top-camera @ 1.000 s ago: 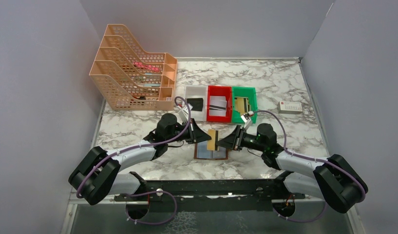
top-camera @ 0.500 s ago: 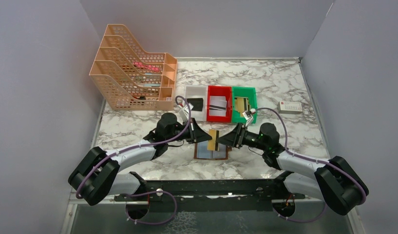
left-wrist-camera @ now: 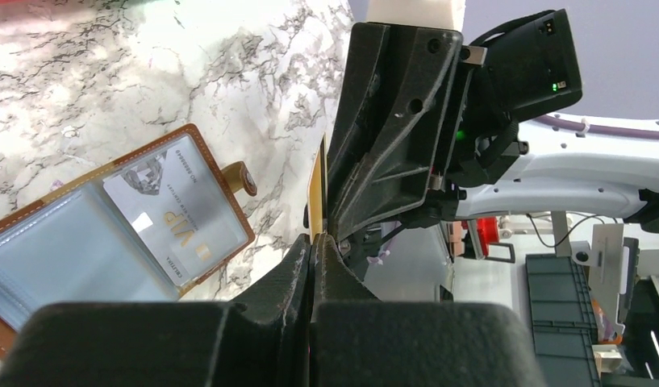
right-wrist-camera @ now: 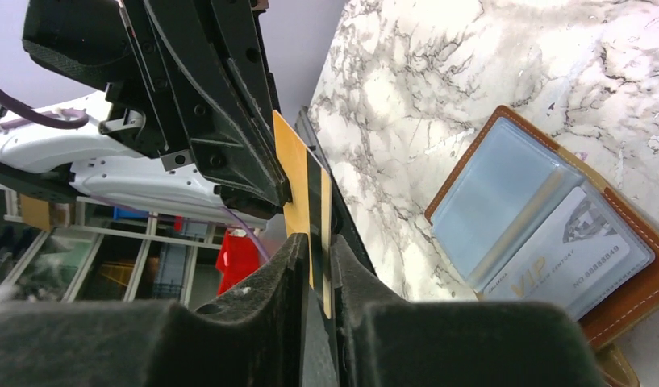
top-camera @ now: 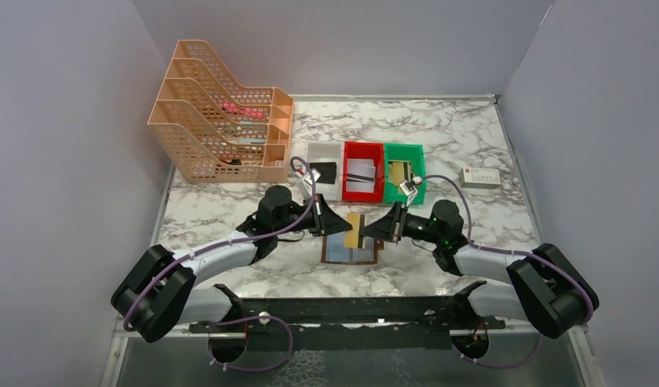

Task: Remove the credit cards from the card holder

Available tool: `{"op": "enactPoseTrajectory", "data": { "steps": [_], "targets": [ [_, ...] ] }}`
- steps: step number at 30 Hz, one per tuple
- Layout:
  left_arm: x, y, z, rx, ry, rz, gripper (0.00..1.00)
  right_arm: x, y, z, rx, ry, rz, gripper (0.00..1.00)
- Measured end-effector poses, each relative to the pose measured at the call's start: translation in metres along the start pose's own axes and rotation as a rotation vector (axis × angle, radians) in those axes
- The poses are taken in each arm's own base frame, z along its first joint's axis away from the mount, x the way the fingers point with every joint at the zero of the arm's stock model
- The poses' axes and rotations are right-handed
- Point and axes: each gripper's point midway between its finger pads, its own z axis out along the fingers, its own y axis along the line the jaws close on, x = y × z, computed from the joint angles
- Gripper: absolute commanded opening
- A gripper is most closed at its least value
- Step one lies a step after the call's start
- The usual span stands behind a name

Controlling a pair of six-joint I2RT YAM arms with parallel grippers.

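Marble table (top-camera: 471, 145). Orange rack (top-camera: 217, 121) at far left. Both arms reach in to meet at near centre. Row of bins behind them: white bin (top-camera: 324, 146) with a black card (top-camera: 323, 172), red bin (top-camera: 362, 145) with pale striped cards (top-camera: 360, 173), green bin (top-camera: 404, 146) with a yellow card (top-camera: 400, 172). Holder (top-camera: 350, 254) lies open and flat on the table just below the two grippers, sleeves up, tab on its right side. A pale VIP card (left-wrist-camera: 177, 218) sits in one right-hand sleeve; the left sleeves look blank. Gold card (top-camera: 354, 230) with a dark stripe is up in the air on edge, out of the holder, over its far edge in the top view. Left gripper (left-wrist-camera: 311, 242): fingers pressed together, pinching one end of the gold card. Right gripper (right-wrist-camera: 316, 242): fingers still slightly open, closing on the other end. Small white box (top-camera: 480, 177) at far right, well apart.
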Motion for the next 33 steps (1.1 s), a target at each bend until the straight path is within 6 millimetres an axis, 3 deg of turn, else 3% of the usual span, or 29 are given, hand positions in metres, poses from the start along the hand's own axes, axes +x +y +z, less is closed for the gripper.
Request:
{"op": "enactPoseTrajectory", "data": {
  "steps": [4, 6, 17, 24, 28, 33],
  "targets": [
    [0.000, -0.002, 0.000, 0.008, 0.000, 0.004, 0.01, 0.000, 0.000, -0.003, -0.014, -0.003, 0.010, 0.08],
    [0.000, -0.002, 0.000, 0.009, 0.001, 0.004, 0.11, 0.000, 0.002, -0.003, -0.025, -0.001, 0.012, 0.04],
    [-0.002, 0.000, -0.004, -0.004, -0.012, 0.007, 0.97, -0.004, 0.011, -0.009, -0.024, -0.024, -0.037, 0.01],
    [-0.020, 0.014, -0.016, -0.131, -0.065, 0.057, 0.99, -0.022, 0.007, -0.017, 0.104, -0.096, -0.129, 0.01],
    [-0.050, 0.015, -0.020, -0.266, -0.108, 0.153, 0.99, -0.042, 0.014, -0.024, 0.174, -0.170, -0.215, 0.01],
    [-0.095, 0.004, -0.048, -0.441, -0.228, 0.312, 0.99, -0.071, 0.015, -0.037, 0.295, -0.270, -0.322, 0.01]
  ]
}}
